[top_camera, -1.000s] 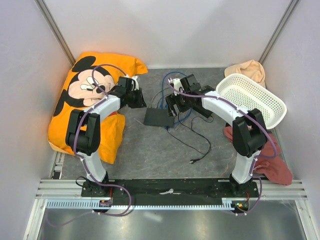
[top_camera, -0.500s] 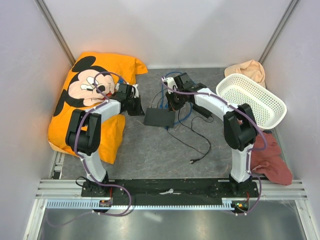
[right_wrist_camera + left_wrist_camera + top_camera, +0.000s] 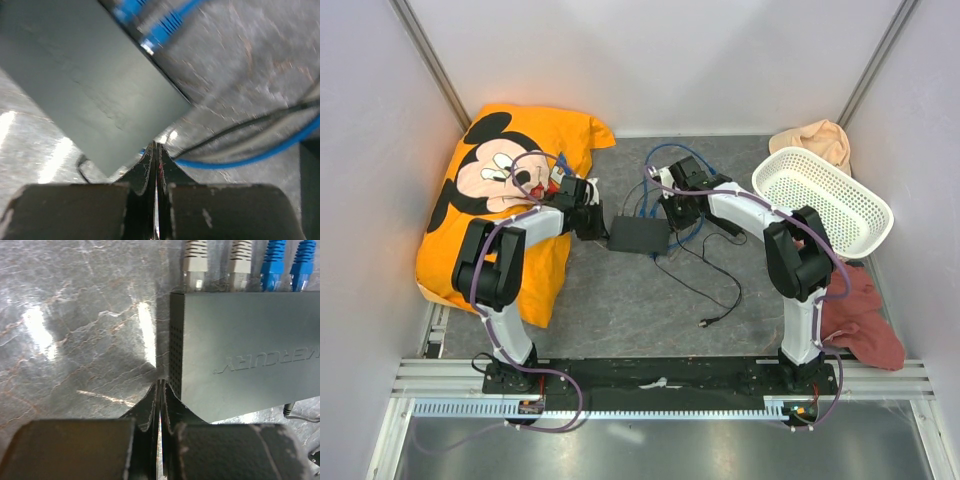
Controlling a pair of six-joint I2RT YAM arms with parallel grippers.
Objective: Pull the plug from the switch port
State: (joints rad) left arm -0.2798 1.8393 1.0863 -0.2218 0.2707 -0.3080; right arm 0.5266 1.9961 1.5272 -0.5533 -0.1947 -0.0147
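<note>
**Bracing the switch at both ends, both claws shut and empty**

Top view: the black switch (image 3: 638, 236) lies flat on the grey table (image 3: 620, 300), between the two arms. Its long axis runs left to right. The port edge faces away from the arm bases, so the blue cables (image 3: 665, 152) leave toward the far wall. The left gripper (image 3: 594, 221) sits at the box's left end and the right gripper (image 3: 678, 214) at its far right corner. I judge this as steadying or squaring the box before any pull, since neither claw is on a plug.

Left wrist: the left claw's fingers are pressed together with nothing between them. Their tips are at the near left corner of the box (touching it or a hair off, I cannot tell). Along the far edge is the row that includes the switch port (image 3: 195, 289). Two grey plugs (image 3: 195, 260) and two blue plugs (image 3: 274, 260) are seated there, pointing straight out from that edge.

Right wrist: the right claw is likewise fully closed and holds nothing. It is just beside the box's side, above a loose blue lead (image 3: 225, 162) and a black cord (image 3: 260, 120). This view is blurred.
</note>
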